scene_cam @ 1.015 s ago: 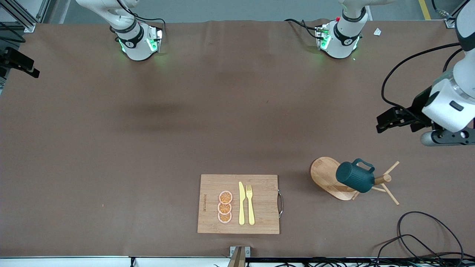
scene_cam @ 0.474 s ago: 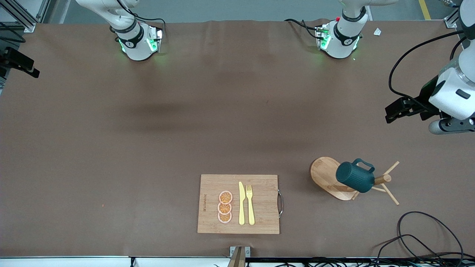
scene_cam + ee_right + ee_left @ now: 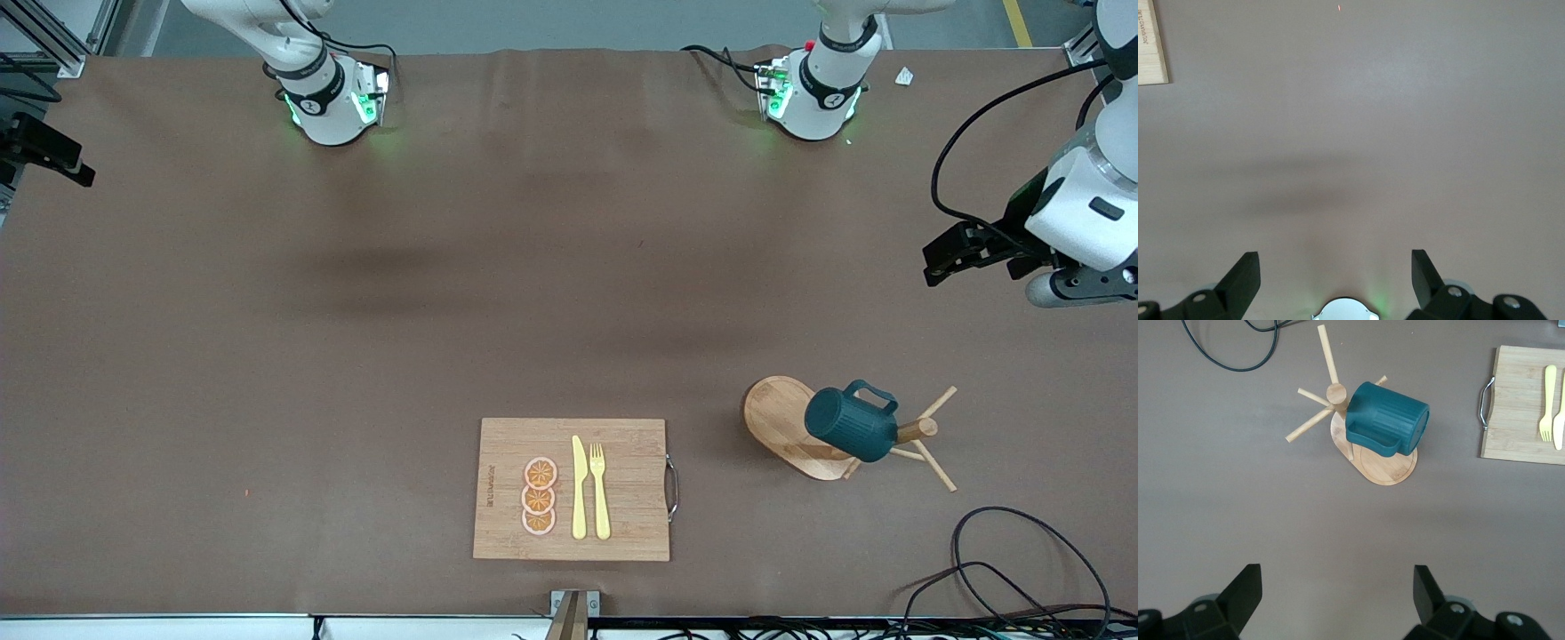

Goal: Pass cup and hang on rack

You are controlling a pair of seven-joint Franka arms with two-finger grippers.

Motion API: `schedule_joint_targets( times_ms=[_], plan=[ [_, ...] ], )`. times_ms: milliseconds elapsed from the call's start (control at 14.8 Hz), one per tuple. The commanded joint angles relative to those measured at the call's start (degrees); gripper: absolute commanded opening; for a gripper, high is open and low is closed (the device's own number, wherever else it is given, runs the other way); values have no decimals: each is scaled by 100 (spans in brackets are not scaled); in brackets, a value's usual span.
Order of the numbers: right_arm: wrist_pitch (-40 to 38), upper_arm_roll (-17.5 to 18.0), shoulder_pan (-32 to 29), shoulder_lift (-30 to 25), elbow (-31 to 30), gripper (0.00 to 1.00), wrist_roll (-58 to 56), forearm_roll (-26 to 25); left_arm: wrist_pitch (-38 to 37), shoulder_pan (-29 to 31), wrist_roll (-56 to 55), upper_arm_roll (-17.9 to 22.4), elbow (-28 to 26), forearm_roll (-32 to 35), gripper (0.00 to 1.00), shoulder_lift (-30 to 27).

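Your cup (image 3: 851,426) already hangs on the rack (image 3: 791,427): the dark teal ribbed mug sits tipped on its side with its open mouth over one of the thin dowel pegs, close against the central post and above the oval base. The rack stands toward the left arm's end of the surface, beside the bamboo cutting board (image 3: 498,489) that carries a yellow knife (image 3: 579,487), a fork (image 3: 599,489) and three orange slices (image 3: 539,496).

Your left hand (image 3: 933,264) hovers over bare surface at that same end, fingers spread wide and holding nothing; the left wrist view shows the cup and rack well apart from it. Your right hand (image 3: 1335,280) is likewise spread and empty over bare surface, and that arm waits.

If you must touch the cup again, treat it as stiff, probably ceramic, so likely breakable and fairly heavy for its size. The ribs should give your fingers some bite across the body; the rim or the wall is the safer place to pinch, though the handle is free of the peg. The pegs look slender and the rack light, so a sideways tug could well tip the whole tree. Lift along the peg, not across it.
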Motion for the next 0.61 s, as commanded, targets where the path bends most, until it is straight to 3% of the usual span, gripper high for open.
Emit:
schedule_joint_targets(
  times_ms=[0, 542],
  plan=[
    [4, 41, -54, -24, -22, 100, 14, 10, 141, -10, 125, 45, -225, -22, 100, -191],
    [4, 41, -54, -24, -30, 100, 14, 10, 229, -10, 256, 45, -207, -5, 100, -174]
  ],
)
